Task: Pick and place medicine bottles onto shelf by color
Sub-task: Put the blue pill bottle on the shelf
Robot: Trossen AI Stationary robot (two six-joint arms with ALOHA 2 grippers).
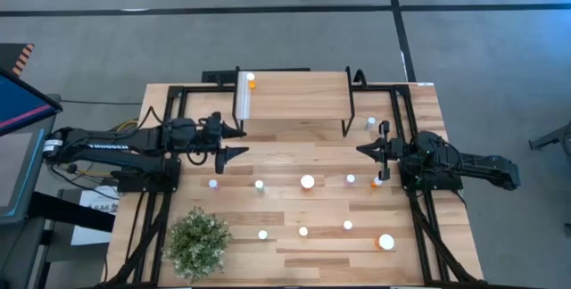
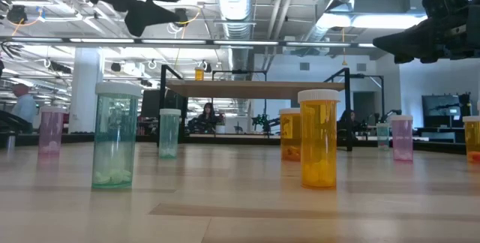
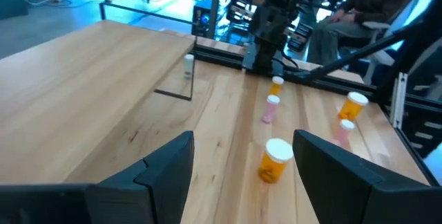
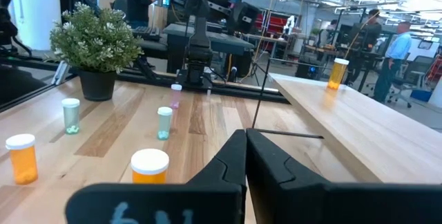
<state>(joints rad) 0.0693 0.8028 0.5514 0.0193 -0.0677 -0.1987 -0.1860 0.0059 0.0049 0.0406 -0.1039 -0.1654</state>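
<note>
Black and wide apart, the fingers of the left gripper (image 1: 237, 141) hold nothing; it hangs right beside the small light-wood shelf on thin black legs (image 1: 299, 97). One small orange bottle with a white cap (image 1: 251, 81) stands on the shelf's corner, a little beyond this gripper. The right gripper (image 1: 366, 150) is squeezed shut and empty, past the shelf's other end. About ten more little white-capped bottles (image 1: 307, 181) wait on the wooden table (image 1: 312, 253). I think the job has just begun.
</note>
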